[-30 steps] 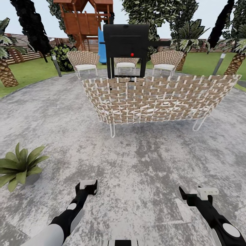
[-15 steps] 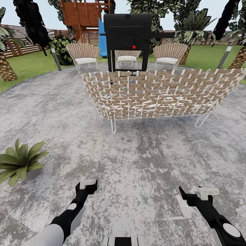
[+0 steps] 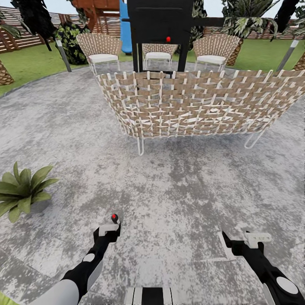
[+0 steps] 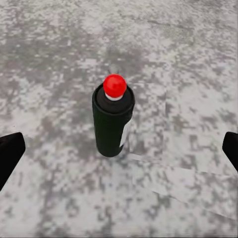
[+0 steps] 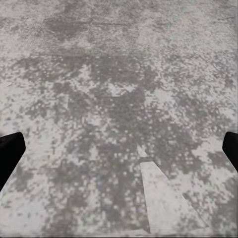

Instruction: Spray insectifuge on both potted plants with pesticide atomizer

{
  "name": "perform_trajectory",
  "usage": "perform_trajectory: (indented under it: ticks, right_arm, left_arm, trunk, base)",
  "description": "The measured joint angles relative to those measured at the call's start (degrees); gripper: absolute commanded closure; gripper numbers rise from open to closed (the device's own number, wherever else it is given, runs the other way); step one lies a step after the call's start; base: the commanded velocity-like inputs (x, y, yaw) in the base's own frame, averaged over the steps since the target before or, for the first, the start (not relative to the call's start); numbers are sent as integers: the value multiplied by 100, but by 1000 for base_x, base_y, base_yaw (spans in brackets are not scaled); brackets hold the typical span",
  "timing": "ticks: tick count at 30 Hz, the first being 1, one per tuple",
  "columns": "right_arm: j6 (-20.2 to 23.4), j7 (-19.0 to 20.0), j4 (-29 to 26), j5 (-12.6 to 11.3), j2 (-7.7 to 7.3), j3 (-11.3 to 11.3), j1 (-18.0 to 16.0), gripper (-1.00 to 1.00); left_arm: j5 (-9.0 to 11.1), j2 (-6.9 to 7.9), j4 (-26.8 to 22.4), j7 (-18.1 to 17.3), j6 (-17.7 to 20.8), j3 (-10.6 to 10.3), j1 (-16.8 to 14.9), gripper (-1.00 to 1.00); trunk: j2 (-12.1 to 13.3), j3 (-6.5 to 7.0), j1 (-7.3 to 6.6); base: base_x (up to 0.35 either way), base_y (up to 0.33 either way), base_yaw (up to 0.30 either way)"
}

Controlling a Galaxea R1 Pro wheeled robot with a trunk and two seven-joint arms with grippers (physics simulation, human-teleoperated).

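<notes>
The pesticide atomizer stands upright on the grey patio: a dark cylinder with a red knob on top and a white patch on its side. In the head view only its red knob peeks out just beyond my left gripper. That gripper hangs open above it, its dark fingertips spread wide to either side and not touching it. My right gripper is open over bare paving. One potted plant, a low green rosette in a small grey pot, sits at the left.
A long woven wicker sofa on thin legs stands across the patio ahead. Behind it are a black grill, three wicker chairs and the lawn with a brown fence. Open paving lies between me and the sofa.
The whole head view has shifted: the sofa looks closer and the plant sits a little higher. The atomizer's red knob now shows past my left gripper. Both arms hold the same pose.
</notes>
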Motion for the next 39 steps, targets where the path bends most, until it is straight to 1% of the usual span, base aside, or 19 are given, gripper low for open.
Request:
perform_trajectory:
  ticks: [5,7,17,23,39]
  right_arm:
    - [0,0,0,0,0,0,0,-100]
    - [0,0,0,0,0,3,0,-100]
    - [-7,0,0,5,0,12,-1,-100]
    - [-3,0,7,8,0,9,-1,-100]
    - [0,0,0,2,0,17,-1,-100]
  left_arm:
    - [0,0,0,1,1,1,0,-100]
    - [0,0,0,2,0,0,0,-100]
    - [0,0,-1,2,2,2,1,-100]
    - [0,0,-1,2,9,0,1,-100]
    - [0,0,-1,2,4,0,9,-100]
  trunk:
    - [-7,-153,13]
    - [-7,-166,13]
    - [-7,-172,13]
    - [-7,-172,10]
    - [-7,-172,12]
  base:
    - [0,0,-162]
    - [0,0,-74]
    - [3,0,-7]
    - [217,0,0]
    - [55,17,0]
